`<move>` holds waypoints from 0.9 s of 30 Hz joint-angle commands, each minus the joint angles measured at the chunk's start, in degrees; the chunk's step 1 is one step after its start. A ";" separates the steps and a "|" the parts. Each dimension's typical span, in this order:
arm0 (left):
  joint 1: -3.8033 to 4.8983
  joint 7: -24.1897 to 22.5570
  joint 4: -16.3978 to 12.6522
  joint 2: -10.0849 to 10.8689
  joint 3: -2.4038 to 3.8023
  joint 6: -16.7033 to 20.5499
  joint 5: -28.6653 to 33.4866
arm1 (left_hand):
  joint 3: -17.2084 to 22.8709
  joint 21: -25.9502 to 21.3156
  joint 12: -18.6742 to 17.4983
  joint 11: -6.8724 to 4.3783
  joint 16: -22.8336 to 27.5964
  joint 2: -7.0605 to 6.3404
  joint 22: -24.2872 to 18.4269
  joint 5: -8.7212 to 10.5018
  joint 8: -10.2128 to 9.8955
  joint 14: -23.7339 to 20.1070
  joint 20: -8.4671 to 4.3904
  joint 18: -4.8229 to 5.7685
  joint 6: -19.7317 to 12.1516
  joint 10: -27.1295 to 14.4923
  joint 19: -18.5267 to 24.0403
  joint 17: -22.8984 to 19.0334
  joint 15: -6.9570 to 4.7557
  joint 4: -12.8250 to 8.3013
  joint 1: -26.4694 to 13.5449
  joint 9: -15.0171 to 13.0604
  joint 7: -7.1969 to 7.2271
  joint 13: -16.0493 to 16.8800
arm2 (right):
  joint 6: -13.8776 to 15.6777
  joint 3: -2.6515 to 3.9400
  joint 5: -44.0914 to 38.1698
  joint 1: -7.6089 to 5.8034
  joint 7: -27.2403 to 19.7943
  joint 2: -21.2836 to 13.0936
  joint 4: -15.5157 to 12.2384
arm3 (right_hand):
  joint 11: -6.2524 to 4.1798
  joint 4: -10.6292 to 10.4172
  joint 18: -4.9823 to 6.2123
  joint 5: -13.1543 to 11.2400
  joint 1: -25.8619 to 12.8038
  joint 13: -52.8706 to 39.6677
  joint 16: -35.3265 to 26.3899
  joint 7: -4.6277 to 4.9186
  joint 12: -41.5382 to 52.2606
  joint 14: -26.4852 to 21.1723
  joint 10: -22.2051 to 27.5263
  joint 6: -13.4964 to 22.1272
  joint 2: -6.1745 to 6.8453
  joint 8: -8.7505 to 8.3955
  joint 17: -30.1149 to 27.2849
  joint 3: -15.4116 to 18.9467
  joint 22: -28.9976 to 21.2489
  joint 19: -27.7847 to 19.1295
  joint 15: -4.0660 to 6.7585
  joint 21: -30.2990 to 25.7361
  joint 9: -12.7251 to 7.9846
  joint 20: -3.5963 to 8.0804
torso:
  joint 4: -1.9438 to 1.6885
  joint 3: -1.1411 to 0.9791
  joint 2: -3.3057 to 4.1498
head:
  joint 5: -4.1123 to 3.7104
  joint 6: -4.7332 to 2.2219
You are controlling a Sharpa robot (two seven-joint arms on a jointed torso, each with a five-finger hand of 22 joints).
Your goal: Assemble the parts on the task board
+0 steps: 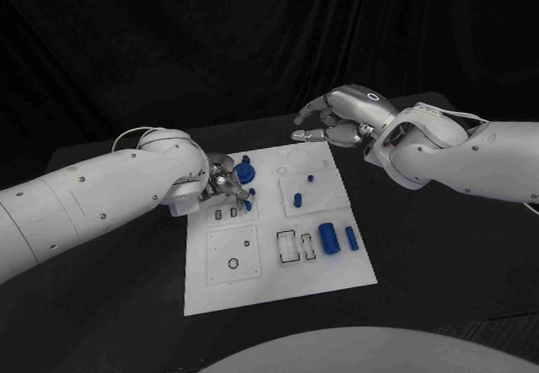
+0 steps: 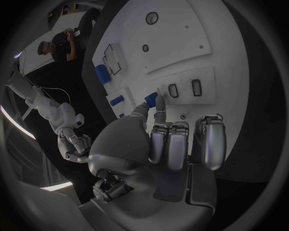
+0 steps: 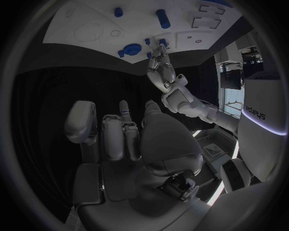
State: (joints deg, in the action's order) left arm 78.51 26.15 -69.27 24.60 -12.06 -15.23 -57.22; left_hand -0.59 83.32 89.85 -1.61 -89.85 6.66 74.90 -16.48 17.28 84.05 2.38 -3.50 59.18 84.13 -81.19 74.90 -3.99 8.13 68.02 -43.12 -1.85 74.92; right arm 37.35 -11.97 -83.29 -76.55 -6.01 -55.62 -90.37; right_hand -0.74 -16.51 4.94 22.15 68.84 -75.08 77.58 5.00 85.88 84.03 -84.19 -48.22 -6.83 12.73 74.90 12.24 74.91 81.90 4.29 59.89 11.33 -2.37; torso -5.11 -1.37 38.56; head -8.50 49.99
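We see the white task board [image 1: 280, 274] lying in the middle of the black table [image 1: 455, 269]. Our left hand [image 1: 225, 187] is over the board's left side, just past two small dark slots, and its thumb and a finger pinch a small blue part [image 2: 151, 100] above the board surface; the other fingers [image 2: 207, 142] curl loosely above the board. Just beyond that hand sits a round blue part [image 1: 244, 166]. Our right hand [image 1: 339, 115] hovers off the far right corner of the board, above the table, its fingers curled in and nothing between them. Near the board's middle stand two small blue pegs [image 1: 298, 198], and toward its near right lie a thick blue cylinder [image 1: 328, 238] and a thinner blue piece [image 1: 351, 238], beside two rectangular outlines.
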 commanded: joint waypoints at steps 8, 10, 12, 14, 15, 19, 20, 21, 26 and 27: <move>-0.14 -0.49 -0.21 0.30 -0.05 -0.91 -0.06 | 1.36 -0.33 0.15 -0.10 -0.15 -0.25 3.58 -0.99 -1.26 5.95 -0.19 0.39 0.00 5.87 -0.03 15.10 -0.28 -0.49 0.80 0.26 -0.26 15.08 | -0.18 0.04 -0.04 0.16 1.06 0.07 0.12 | 0.41 -0.07 0.55 0.37 0.58 -9.83 -0.41 0.05 -0.40 2.61 -1.37 -0.50 -0.14 -0.30 4.61 0.39 7.77 -0.46 -0.42 -0.51 -0.08 -0.08 | 0.06 -0.01 -0.01 | 0.16 0.01; -0.14 -0.40 -0.21 0.35 -0.05 -1.06 -0.06 | 1.67 -0.33 0.15 -0.06 -0.15 -0.35 3.62 -1.16 -1.57 5.95 -0.16 0.40 -0.01 5.87 -0.06 15.10 -0.25 -0.65 0.87 0.36 -0.29 15.08 | -0.17 0.04 -0.04 0.16 1.06 0.09 0.13 | 0.41 -0.06 0.56 0.38 0.62 -9.79 -0.48 0.06 -0.44 2.59 -1.33 -0.49 -0.14 -0.33 4.56 0.40 7.75 -0.48 -0.42 -0.59 -0.09 -0.08 | 0.07 0.00 -0.01 | 0.17 0.01; -0.14 -0.30 -0.20 0.38 -0.05 -1.22 -0.06 | 1.78 -0.33 0.15 -0.06 -0.15 -0.38 3.64 -1.22 -1.67 5.95 -0.16 0.41 0.00 5.87 -0.07 15.10 -0.24 -0.70 0.89 0.39 -0.30 15.08 | -0.16 0.04 -0.04 0.17 1.08 0.11 0.15 | 0.42 -0.03 0.58 0.38 0.66 -9.76 -0.53 0.07 -0.47 2.58 -1.31 -0.48 -0.14 -0.35 4.52 0.41 7.73 -0.51 -0.43 -0.69 -0.10 -0.09 | 0.05 -0.01 -0.01 | 0.21 0.01; -0.14 -0.22 -0.19 0.41 -0.05 -1.36 -0.06 | 1.82 -0.27 0.15 -0.05 -0.15 -0.39 3.74 -1.23 -1.71 5.95 -0.15 0.43 0.00 5.87 -0.15 15.10 -0.24 -0.71 0.88 0.41 -0.32 15.08 | -0.17 0.04 -0.04 0.17 1.09 0.14 0.17 | 0.42 -0.03 0.58 0.38 0.66 -9.76 -0.53 0.07 -0.47 2.58 -1.31 -0.48 -0.14 -0.35 4.52 0.41 7.73 -0.51 -0.43 -0.69 -0.10 -0.09 | 0.05 -0.04 -0.02 | 0.19 0.01; -0.14 -0.18 -0.19 0.42 -0.05 -1.41 -0.06 | 1.82 -0.27 0.15 -0.05 -0.15 -0.39 3.74 -1.23 -1.71 5.95 -0.15 0.43 0.00 5.87 -0.15 15.10 -0.24 -0.71 0.88 0.41 -0.32 15.08 | -0.18 0.04 -0.04 0.17 1.10 0.15 0.18 | 0.43 0.00 0.59 0.40 0.75 -9.72 -0.61 0.08 -0.50 2.56 -1.28 -0.47 -0.14 -0.39 4.46 0.42 7.70 -0.54 -0.44 -0.79 -0.11 -0.10 | 0.04 -0.04 -0.02 | 0.20 0.01; -0.14 -0.06 -0.15 0.46 -0.05 -1.67 -0.06 | 1.89 -0.29 0.15 -0.04 -0.15 -0.45 3.73 -1.24 -1.78 5.95 -0.15 0.43 0.05 5.87 -0.14 15.10 -0.23 -0.73 0.85 0.44 -0.33 15.08 | -0.24 0.04 -0.04 0.18 1.17 0.18 0.22 | 0.44 0.06 0.63 0.50 0.96 -9.64 -0.66 0.09 -0.58 2.54 -1.21 -0.48 -0.13 -0.46 4.42 0.44 7.65 -0.60 -0.45 -1.00 -0.13 -0.11 | 0.03 -0.02 -0.01 | 0.28 0.01; -0.15 -0.05 -0.15 0.47 -0.05 -1.71 -0.06 | 2.01 -0.32 0.15 -0.03 -0.15 -0.53 3.70 -1.29 -1.90 5.95 -0.14 0.42 0.07 5.87 -0.11 15.10 -0.22 -0.82 0.89 0.48 -0.33 15.08 | -0.24 0.04 -0.04 0.18 1.19 0.18 0.23 | 0.44 0.06 0.63 0.50 0.96 -9.64 -0.66 0.09 -0.58 2.54 -1.21 -0.48 -0.13 -0.46 4.42 0.44 7.65 -0.60 -0.45 -1.00 -0.13 -0.11 | 0.05 -0.01 -0.01 | 0.31 0.01; -0.15 -0.03 -0.15 0.48 -0.05 -1.76 -0.06 | 2.14 -0.34 0.15 -0.03 -0.15 -0.63 3.69 -1.34 -2.03 5.95 -0.13 0.41 0.07 5.87 -0.10 15.10 -0.21 -0.92 0.93 0.53 -0.34 15.08 | -0.24 0.04 -0.04 0.19 1.20 0.18 0.23 | 0.46 0.09 0.63 0.59 1.12 -9.59 -0.75 0.10 -0.63 2.51 -1.17 -0.49 -0.13 -0.50 4.34 0.45 7.63 -0.63 -0.46 -1.08 -0.15 -0.12 | 0.06 -0.01 -0.02 | 0.33 0.01; -0.15 0.06 -0.18 0.58 -0.05 -1.98 -0.06 | 2.73 -0.35 0.15 0.00 -0.15 -0.82 3.75 -1.50 -2.45 5.95 -0.10 0.42 0.16 5.87 -0.14 15.10 -0.19 -1.28 1.11 0.67 -0.36 15.08 | -0.24 0.04 -0.04 0.19 1.23 0.20 0.24 | 0.46 0.09 0.63 0.59 1.12 -9.59 -0.75 0.10 -0.63 2.51 -1.17 -0.49 -0.13 -0.50 4.34 0.45 7.63 -0.63 -0.46 -1.08 -0.15 -0.12 | 0.08 0.00 -0.02 | 0.44 0.01; -0.15 0.07 -0.20 0.62 -0.05 -2.02 -0.06 | 3.08 -0.34 0.15 0.00 -0.15 -0.92 3.80 -1.53 -2.65 5.95 -0.09 0.43 0.23 5.87 -0.17 15.10 -0.18 -1.49 1.21 0.73 -0.36 15.08 | -0.24 0.04 -0.04 0.20 1.23 0.21 0.25 | 0.47 0.11 0.64 0.66 1.25 -9.59 -0.79 0.11 -0.63 2.50 -1.18 -0.49 -0.12 -0.55 4.31 0.46 7.62 -0.64 -0.47 -1.12 -0.16 -0.13 | 0.09 0.01 -0.03 | 0.44 0.01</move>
State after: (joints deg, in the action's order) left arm 78.52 26.14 -69.39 25.20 -12.00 -15.95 -57.18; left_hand 2.34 83.32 89.85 -1.61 -89.85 5.89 74.90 -17.64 14.73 84.04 2.38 -3.51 59.29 84.14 -81.19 74.94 -3.99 6.62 68.78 -42.43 -1.97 74.92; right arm 37.19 -11.97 -83.27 -76.50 -5.85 -55.43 -90.12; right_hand -0.53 -16.35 4.94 22.61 69.52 -75.11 77.02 5.21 85.64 84.03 -83.98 -48.43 -7.09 12.51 74.90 12.40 74.90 81.69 4.27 59.01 11.23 -2.57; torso -5.05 -1.37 38.54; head -8.09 49.99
